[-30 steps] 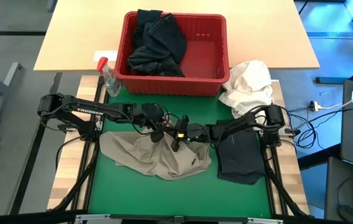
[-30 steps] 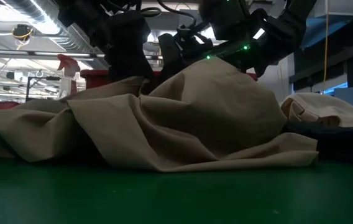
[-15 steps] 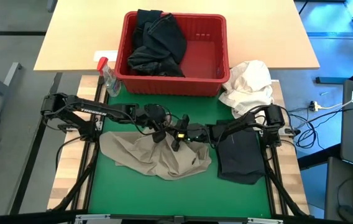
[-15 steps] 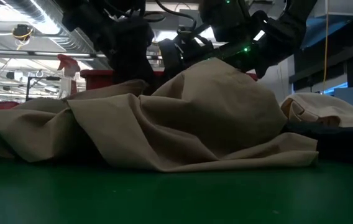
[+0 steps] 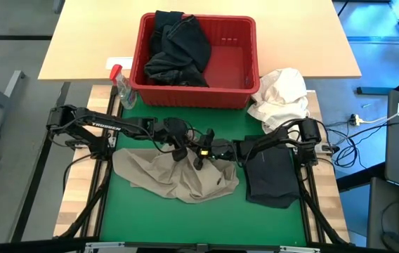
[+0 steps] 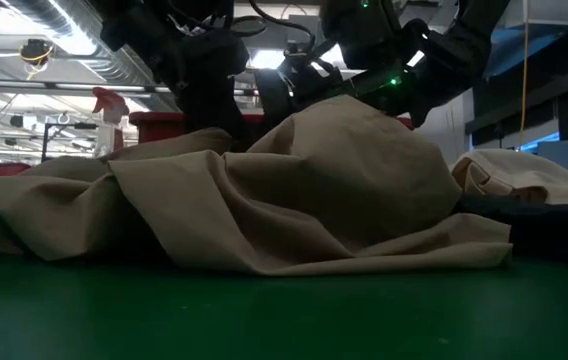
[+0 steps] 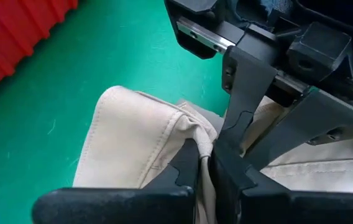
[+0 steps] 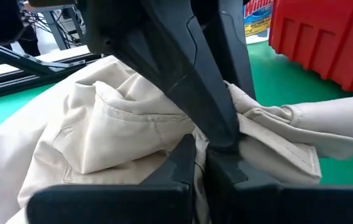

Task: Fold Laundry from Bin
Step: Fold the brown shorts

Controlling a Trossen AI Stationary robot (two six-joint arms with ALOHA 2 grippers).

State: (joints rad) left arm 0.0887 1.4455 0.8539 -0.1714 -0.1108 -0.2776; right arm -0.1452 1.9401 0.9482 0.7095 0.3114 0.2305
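Observation:
A khaki garment (image 5: 175,176) lies crumpled on the green mat (image 5: 206,225), and one part of it is drawn up into a peak (image 6: 354,115). At that peak my left gripper (image 5: 180,153) and my right gripper (image 5: 201,156) meet tip to tip, each shut on the khaki cloth. The red bin (image 5: 245,84) stands at the mat's far edge with dark garments (image 5: 178,49) heaped in its left half. A folded black garment (image 5: 270,176) lies flat on the mat under my right arm. My left gripper pinches a bunched fold of the khaki garment (image 7: 189,134) between its two fingers, right beside the other gripper's tips. It comes slanting down from the table's left. The cloth is raised there; the rest lies slack on the mat. My right gripper pinches a bunched, seamed fold of the khaki garment (image 8: 164,146) between its two fingers. The fingers (image 8: 183,163) come nearly level from the table's right. The held part stands up as a peak, and the garment spreads out below it on the mat.
A white cloth bundle (image 5: 280,98) sits at the far right beside the bin. A clear spray bottle with a red top (image 5: 121,86) stands at the bin's left corner. Bare green mat lies along the near edge.
My left gripper has edged slightly down toward my right gripper and has shut on the khaki garment's raised fold. The garment's peak has stayed up, and the rest has stayed on the mat.

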